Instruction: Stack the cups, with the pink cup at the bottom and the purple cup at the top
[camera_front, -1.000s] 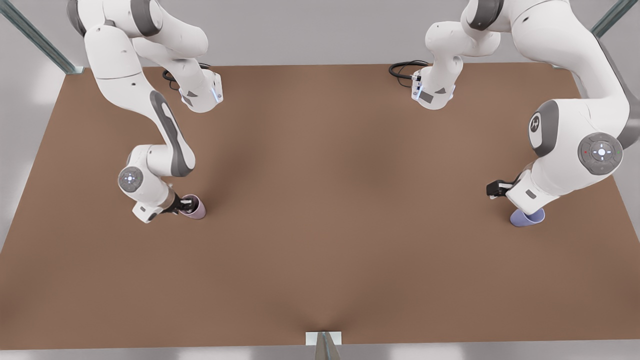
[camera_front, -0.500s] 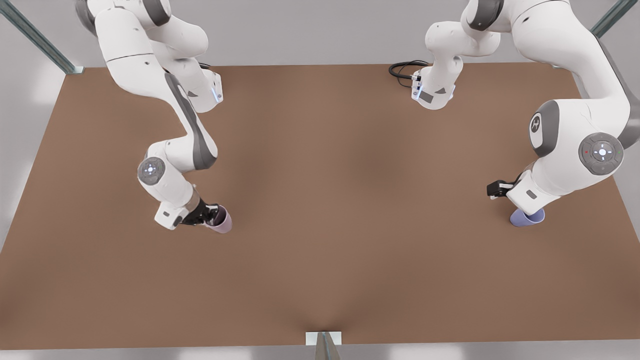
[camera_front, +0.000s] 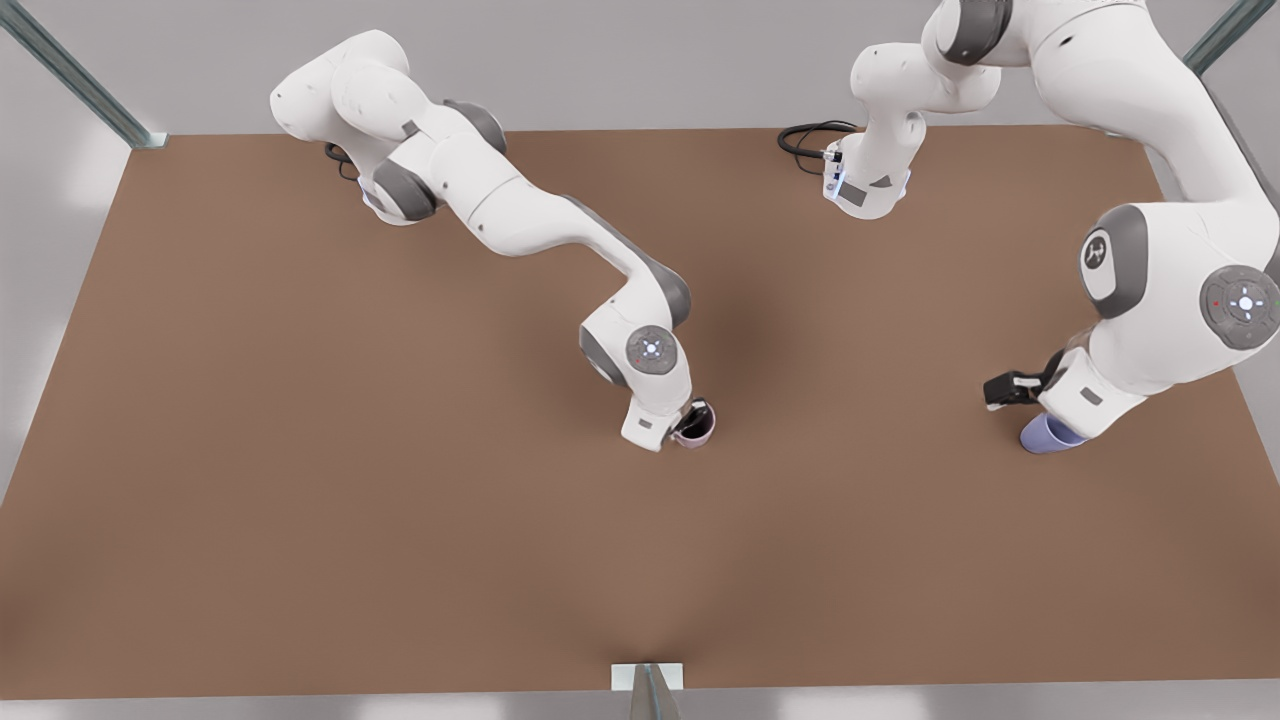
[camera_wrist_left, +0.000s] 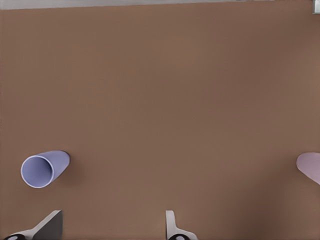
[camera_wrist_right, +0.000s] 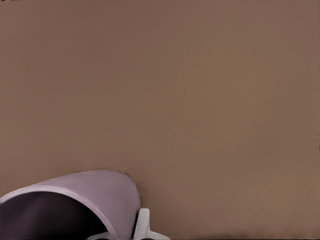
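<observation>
The pink cup (camera_front: 699, 428) is near the table's middle, with my right gripper (camera_front: 692, 420) shut on its rim. In the right wrist view the pink cup (camera_wrist_right: 95, 192) is close, dark inside, with one pale finger (camera_wrist_right: 144, 226) against its outer wall. The purple cup (camera_front: 1046, 435) sits at the front view's right, partly hidden under the other arm's wrist. My left gripper (camera_front: 1003, 388) hovers just beside it, open and holding nothing. In the left wrist view the purple cup (camera_wrist_left: 43, 169) lies off to one side of the gripper (camera_wrist_left: 112, 220), and the pink cup (camera_wrist_left: 311, 167) shows far off.
The brown table (camera_front: 400, 520) is bare around both cups. The arm bases and a black cable (camera_front: 805, 138) stand at the far edge. A metal post (camera_front: 648, 690) rises at the near edge's middle.
My right arm has swept the pink cup from the front view's left to the table's middle. The left arm has shifted only slightly beside the purple cup.
</observation>
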